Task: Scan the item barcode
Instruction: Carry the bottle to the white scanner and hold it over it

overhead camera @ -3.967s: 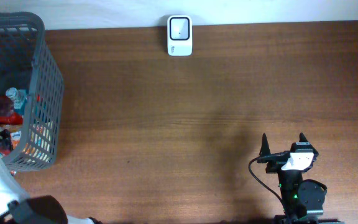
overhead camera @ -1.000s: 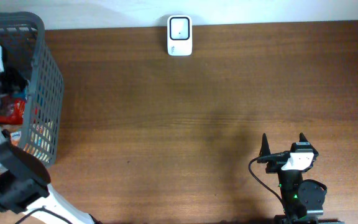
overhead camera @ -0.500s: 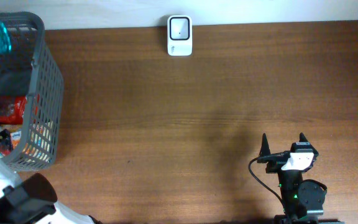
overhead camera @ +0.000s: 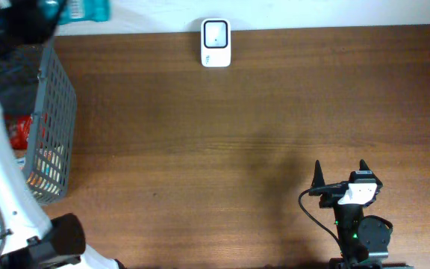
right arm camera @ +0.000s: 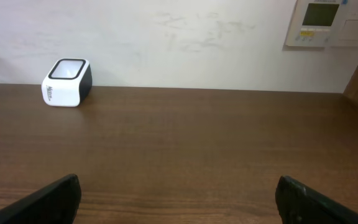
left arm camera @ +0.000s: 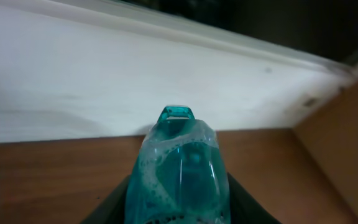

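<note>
A teal translucent bottle (left arm camera: 179, 171) of liquid fills the left wrist view, clamped between my left gripper's dark fingers (left arm camera: 115, 202). From overhead the bottle (overhead camera: 80, 10) hangs at the top left, above the basket's far corner, with the left gripper (overhead camera: 47, 10) shut on it. The white barcode scanner (overhead camera: 216, 42) stands at the table's far edge; the right wrist view shows the scanner (right arm camera: 67, 82) at far left. My right gripper (overhead camera: 340, 172) rests open near the front right edge, nothing between its fingertips (right arm camera: 55, 196).
A grey mesh basket (overhead camera: 54, 112) holding several packaged goods sits at the left edge of the brown table (overhead camera: 237, 142). A white wall with a control panel (right arm camera: 328, 23) runs behind the table.
My left arm has lifted the teal bottle up out of the basket and carried it toward the far edge and to the right. The right arm has not moved.
</note>
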`<move>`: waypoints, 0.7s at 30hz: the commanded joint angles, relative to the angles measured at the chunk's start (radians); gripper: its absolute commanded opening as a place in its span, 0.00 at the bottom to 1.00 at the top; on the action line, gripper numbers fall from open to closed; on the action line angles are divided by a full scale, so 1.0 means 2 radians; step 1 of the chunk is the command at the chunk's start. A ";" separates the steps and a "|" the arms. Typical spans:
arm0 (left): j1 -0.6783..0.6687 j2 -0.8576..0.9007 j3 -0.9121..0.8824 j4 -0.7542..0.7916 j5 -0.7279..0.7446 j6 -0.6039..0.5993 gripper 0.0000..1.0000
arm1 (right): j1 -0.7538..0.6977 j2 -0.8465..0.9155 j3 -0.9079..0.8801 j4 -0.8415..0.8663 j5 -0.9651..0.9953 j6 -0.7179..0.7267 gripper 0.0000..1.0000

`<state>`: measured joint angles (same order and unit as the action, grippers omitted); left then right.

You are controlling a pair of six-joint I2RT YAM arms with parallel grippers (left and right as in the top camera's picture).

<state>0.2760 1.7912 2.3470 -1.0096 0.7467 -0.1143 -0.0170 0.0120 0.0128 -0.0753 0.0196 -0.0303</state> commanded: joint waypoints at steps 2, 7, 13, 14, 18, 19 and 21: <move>-0.103 -0.008 0.013 0.008 -0.097 -0.010 0.01 | -0.002 -0.003 -0.004 -0.002 0.008 0.000 0.98; -0.202 0.019 0.013 0.021 -0.208 -0.010 0.01 | -0.002 -0.003 -0.004 -0.002 0.008 0.000 0.99; -0.290 0.086 0.013 0.059 -0.331 -0.010 0.04 | -0.002 -0.003 -0.004 -0.002 0.008 0.000 0.98; -0.303 0.101 0.013 0.064 -0.344 -0.010 0.04 | -0.002 -0.003 -0.004 -0.002 0.008 0.000 0.99; -0.342 0.162 0.013 0.085 -0.346 -0.027 0.05 | -0.002 -0.003 -0.004 -0.002 0.008 0.000 0.98; -0.349 0.173 0.013 0.088 -0.346 -0.036 0.06 | -0.002 -0.003 -0.004 -0.002 0.008 0.000 0.98; -0.366 0.200 0.013 0.094 -0.346 -0.053 0.06 | -0.002 -0.003 -0.004 -0.002 0.008 0.000 0.99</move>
<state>-0.4080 2.1452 2.3478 -0.8513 0.0860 -0.1551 -0.0170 0.0120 0.0128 -0.0753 0.0196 -0.0299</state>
